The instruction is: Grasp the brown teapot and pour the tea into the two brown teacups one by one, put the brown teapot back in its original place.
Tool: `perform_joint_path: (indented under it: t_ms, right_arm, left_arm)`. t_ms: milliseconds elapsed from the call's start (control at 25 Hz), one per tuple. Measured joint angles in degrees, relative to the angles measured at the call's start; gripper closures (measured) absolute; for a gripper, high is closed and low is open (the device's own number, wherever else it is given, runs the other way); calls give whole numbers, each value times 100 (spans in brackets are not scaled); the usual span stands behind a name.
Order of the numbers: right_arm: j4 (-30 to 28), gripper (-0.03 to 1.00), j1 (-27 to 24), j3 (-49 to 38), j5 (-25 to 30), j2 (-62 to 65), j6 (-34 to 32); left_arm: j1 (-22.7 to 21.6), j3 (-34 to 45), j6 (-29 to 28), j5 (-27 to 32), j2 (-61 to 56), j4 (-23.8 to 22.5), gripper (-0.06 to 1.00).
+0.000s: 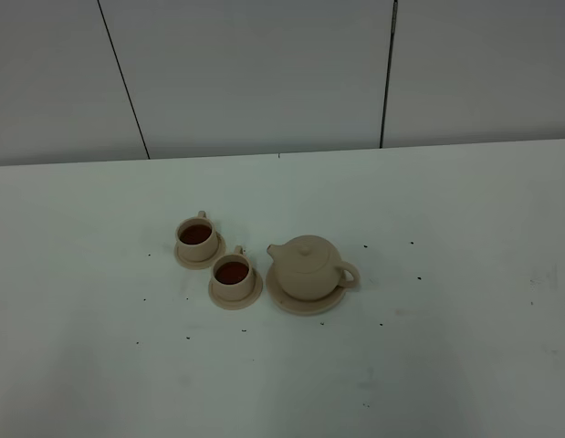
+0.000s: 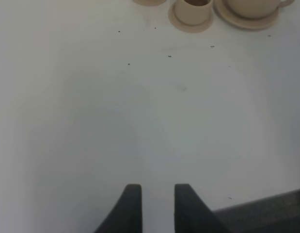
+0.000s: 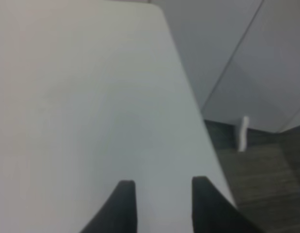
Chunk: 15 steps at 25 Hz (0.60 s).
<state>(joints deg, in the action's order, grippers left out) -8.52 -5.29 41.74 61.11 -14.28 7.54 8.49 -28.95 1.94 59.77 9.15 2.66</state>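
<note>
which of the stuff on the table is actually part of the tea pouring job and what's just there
Part of the job: brown teapot; its large saucer; two teacups, both holding dark tea.

Just there: white table; small dark specks on it.

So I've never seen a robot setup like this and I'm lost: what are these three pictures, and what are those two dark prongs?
One camera looks down from high up at a white table. On it stand a teapot on a saucer and two teacups, both holding dark tea. The other two cameras ride on the robot's wrists. The dark prongs are each arm's pinching fingers: the left gripper and the right gripper. Both are open, hold nothing, and hang over bare table, away from the tea set.
</note>
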Motion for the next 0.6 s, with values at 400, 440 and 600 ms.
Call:
perform_joint_path:
  t_ms: [400,440,600]
  right_arm:
    - [541,70,0,-859,56,1129,-570]
    - [555,70,0,-911,77,1186,-589]
    - [571,70,0,-1191,290,1360,-807]
  left_arm:
    - [0,0,0,0,0,0,71]
    - [0,0,0,0,0,0,71]
    - [0,0,0,0,0,0,71]
